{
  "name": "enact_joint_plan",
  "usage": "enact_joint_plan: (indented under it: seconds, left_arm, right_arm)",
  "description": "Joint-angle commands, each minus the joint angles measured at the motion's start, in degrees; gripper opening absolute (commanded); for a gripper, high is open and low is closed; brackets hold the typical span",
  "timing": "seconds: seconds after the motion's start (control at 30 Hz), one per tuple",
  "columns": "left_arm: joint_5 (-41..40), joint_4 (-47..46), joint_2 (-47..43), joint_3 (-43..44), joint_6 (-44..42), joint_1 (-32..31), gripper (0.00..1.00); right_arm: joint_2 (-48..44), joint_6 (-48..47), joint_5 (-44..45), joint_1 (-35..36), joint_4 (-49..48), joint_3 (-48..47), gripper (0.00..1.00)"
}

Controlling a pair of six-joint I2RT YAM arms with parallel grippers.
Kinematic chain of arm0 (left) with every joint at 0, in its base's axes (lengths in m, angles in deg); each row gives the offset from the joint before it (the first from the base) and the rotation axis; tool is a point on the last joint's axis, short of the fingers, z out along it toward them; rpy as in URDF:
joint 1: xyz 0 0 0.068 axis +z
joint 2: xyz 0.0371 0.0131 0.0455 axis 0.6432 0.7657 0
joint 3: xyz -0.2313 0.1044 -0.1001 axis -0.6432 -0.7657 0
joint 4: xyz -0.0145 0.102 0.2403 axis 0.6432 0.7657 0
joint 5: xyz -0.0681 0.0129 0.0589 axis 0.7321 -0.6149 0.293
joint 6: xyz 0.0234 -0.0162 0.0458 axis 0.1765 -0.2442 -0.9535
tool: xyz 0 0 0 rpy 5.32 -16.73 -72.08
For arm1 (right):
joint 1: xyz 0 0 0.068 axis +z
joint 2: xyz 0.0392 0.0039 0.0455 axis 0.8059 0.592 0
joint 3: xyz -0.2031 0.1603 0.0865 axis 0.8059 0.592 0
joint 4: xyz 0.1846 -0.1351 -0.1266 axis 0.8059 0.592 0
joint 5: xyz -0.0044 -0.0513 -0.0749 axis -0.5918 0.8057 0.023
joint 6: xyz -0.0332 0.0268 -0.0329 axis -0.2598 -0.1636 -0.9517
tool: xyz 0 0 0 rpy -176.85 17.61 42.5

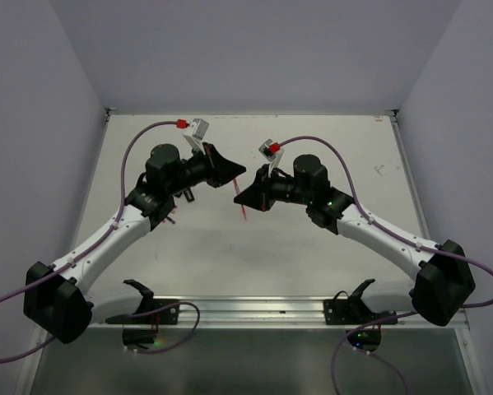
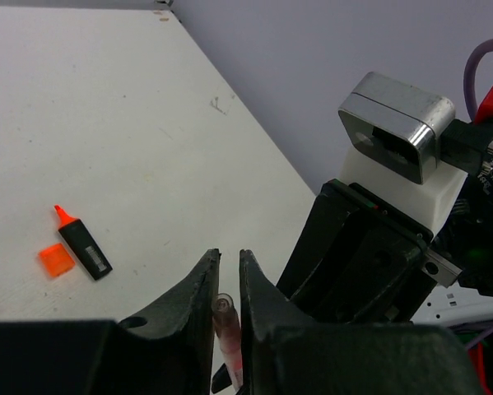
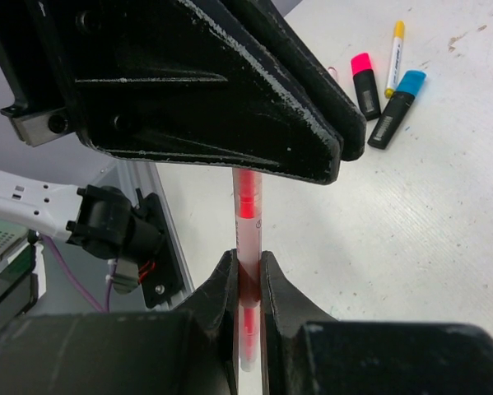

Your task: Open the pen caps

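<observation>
The left gripper (image 2: 229, 257) is closed to a narrow slit on the clear end of a thin pink pen (image 3: 248, 206). The right gripper (image 3: 247, 257) pinches the same pen's barrel farther along, so the pen's long axis runs straight from one claw to the other; its cap cannot be told from the barrel. An orange cap (image 2: 56, 260) lies off on the table, just beside its highlighter (image 2: 86, 247).

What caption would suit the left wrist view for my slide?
Left hand closed on a thin pink pen; an uncapped orange highlighter and its orange cap lie side by side on the white table.
</observation>
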Motion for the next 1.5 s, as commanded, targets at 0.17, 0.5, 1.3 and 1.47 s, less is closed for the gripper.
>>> enact_joint_plan:
  seconds: [0.17, 0.5, 1.3, 1.47]
  left_arm:
    - [3.1, -2.4, -0.5, 0.8, -0.6, -0.3, 0.00]
    - [-4.9, -12.4, -2.9, 3.4, 4.5, 3.6, 0.00]
    - [-26.6, -16.7, 1.9, 10.9, 4.4, 6.7, 0.00]
    - [-21.2, -9.1, 5.9, 11.7, 1.6, 6.7, 0.00]
  right_arm:
    - [-0.9, -1.0, 0.1, 0.1, -0.9, -2.8, 0.00]
    - [-1.5, -2.3, -1.4, 0.1, -1.2, 3.2, 0.00]
    - [-2.0, -5.0, 2.5, 0.8, -2.0, 14.3, 0.00]
    - [-4.3, -3.3, 11.8, 0.5, 2.1, 14.5, 0.00]
